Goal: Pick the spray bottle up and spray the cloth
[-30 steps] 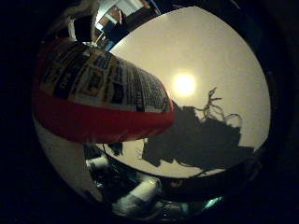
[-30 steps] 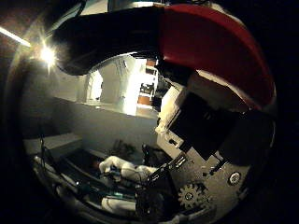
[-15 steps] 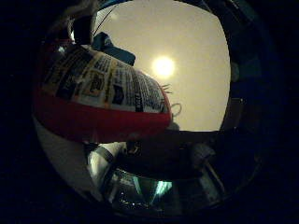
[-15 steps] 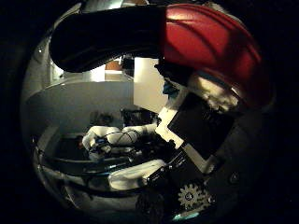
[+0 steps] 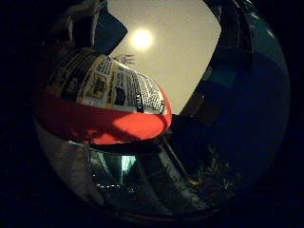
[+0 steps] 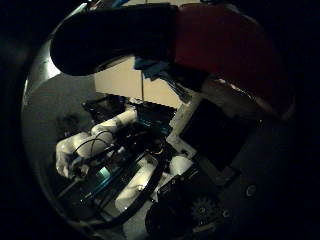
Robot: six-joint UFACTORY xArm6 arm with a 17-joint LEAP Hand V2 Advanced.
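Note:
The spray bottle, red with a printed label, lies close against my palm and fills much of the right little finger side palm view. In the right thumb side palm view its red body runs into a dark black part. My hand shows as black and white finger parts curled beside the bottle. It holds the bottle lifted above a pale table. A broad blue surface lies beside the table. I cannot tell whether it is the cloth.
A bright lamp reflection sits on the pale table. The robot's white arm and dark frame parts fill the space below the bottle in the right thumb side palm view. A dark edge separates the table from the blue surface.
The whole background has swung in both views, so the hand has turned. The bottle keeps its place against the palm. The blue surface now fills more of the little finger side view.

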